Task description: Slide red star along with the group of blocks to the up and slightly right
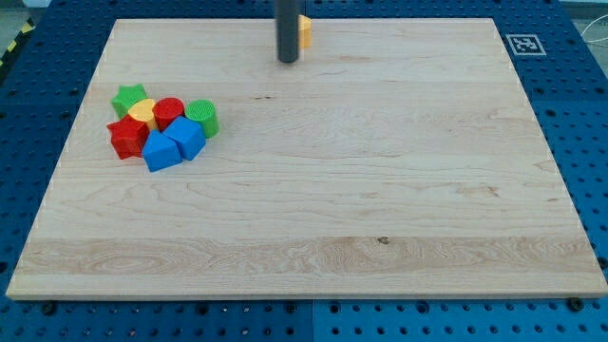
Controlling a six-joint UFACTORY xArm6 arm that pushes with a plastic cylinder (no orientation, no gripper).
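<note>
A red star [125, 137] lies at the view's left on the wooden board [380, 190], at the lower left of a tight group. The group holds a green star [130, 97], a yellow block [142, 113], a red cylinder [169, 112], a green cylinder [202, 117] and two blue blocks [161, 151] [188, 138]. My tip [288, 61] is near the view's top centre, far up and right of the group. It stands just left of an orange-yellow block [305, 31] that the rod partly hides.
A black-and-white marker tag [523, 44] sits at the board's top right corner. A blue perforated table [589, 142] surrounds the board.
</note>
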